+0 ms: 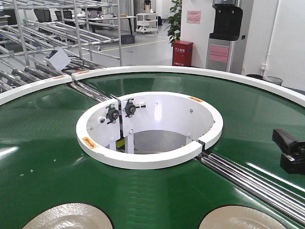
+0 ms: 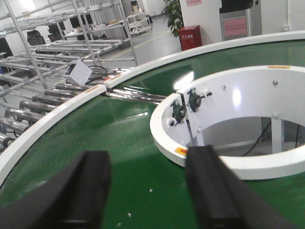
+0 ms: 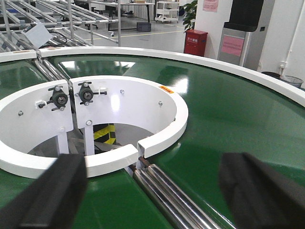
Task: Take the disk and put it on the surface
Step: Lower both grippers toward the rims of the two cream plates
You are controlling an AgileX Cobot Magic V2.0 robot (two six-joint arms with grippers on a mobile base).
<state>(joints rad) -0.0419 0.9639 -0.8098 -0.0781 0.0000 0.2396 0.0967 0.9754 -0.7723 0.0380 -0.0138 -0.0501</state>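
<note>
Two sets of jaws, both spread wide and holding nothing. My left gripper [image 2: 147, 191] hangs over the green belt [image 2: 119, 138], left of the white ring [image 2: 228, 167]. My right gripper [image 3: 152, 195] hangs over the steel rollers [image 3: 164, 186] at the ring's near right. Each shows only as dark blurs, cut off low in the frame, and neither touches the belt. Only the front view shows the left disk [image 1: 66, 217] and right disk [image 1: 243, 218], pale, lying on the belt's near edge and cropped.
</note>
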